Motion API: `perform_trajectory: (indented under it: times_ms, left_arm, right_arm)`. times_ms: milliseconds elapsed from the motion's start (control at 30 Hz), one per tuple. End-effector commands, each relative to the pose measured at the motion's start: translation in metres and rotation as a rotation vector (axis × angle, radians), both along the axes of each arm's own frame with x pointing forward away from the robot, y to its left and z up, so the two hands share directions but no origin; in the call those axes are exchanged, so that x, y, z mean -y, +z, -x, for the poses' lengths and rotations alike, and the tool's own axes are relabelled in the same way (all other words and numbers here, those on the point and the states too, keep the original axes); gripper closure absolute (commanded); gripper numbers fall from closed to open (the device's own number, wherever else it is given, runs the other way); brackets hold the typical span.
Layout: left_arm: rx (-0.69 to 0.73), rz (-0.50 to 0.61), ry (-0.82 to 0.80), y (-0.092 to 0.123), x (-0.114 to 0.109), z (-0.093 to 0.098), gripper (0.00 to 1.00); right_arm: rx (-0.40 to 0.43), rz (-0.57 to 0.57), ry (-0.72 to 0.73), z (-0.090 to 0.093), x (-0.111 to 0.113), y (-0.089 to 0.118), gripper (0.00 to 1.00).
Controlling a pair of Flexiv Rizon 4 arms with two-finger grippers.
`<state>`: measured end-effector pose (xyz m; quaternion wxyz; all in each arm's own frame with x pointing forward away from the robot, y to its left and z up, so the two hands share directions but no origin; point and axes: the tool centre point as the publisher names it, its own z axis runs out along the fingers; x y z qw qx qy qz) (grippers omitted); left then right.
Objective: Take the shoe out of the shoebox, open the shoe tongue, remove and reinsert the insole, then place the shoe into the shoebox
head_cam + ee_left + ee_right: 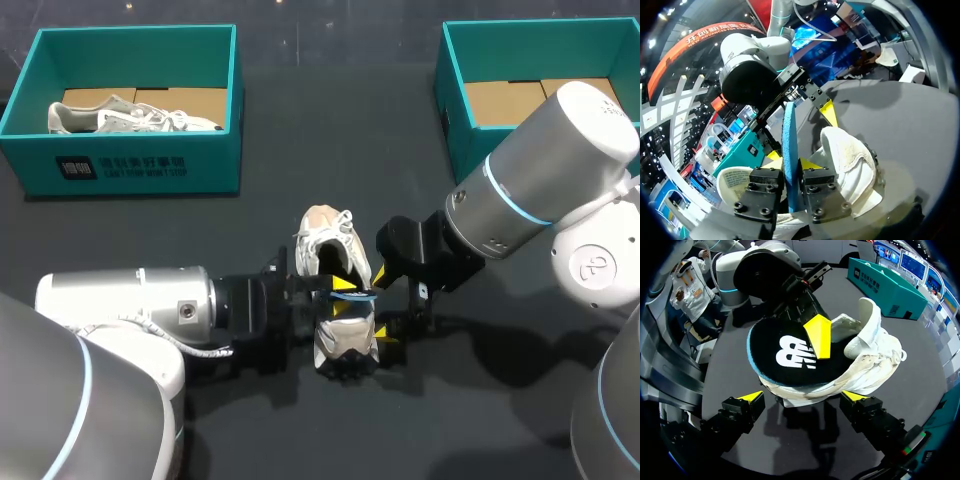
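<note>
A white sneaker [334,245] lies on the dark table in the middle of the head view, with its opening facing up. My left gripper [346,292] is shut on the insole [352,296], which stands on edge at the shoe's opening. The left wrist view shows the insole's blue edge [790,145] pinched between my left gripper's [791,161] yellow tips, with the shoe [852,165] beside them. My right gripper [804,396] is open, both fingers on the right side of the shoe [875,352]. The insole's black face [790,357] points at it.
A teal shoebox [130,170] at the back left holds another pale sneaker [130,118]. A second teal shoebox [455,95] stands at the back right with only cardboard showing inside. My right arm's grey body [545,170] overhangs that box's near side.
</note>
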<state>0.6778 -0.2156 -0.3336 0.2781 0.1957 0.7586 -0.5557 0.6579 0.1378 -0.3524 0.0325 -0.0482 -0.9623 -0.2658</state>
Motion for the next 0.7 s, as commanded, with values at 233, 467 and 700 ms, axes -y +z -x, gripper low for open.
perform_trajectory:
  times_ms: [233,467,700]
  left_arm:
    - [0.005,0.011,-0.029,0.02,-0.005,0.021,0.74]
    - [0.016,0.008,-0.04,0.02,0.0,0.025,1.0]
    - [0.069,-0.029,-0.027,0.006,0.006,0.018,1.0]
  right_arm:
    - [0.002,0.0,-0.001,0.001,0.0,-0.001,0.0]
    - [0.002,0.0,-0.001,0.001,0.0,-0.001,0.0]
    - [0.002,0.0,-0.001,0.001,0.0,-0.001,0.0]
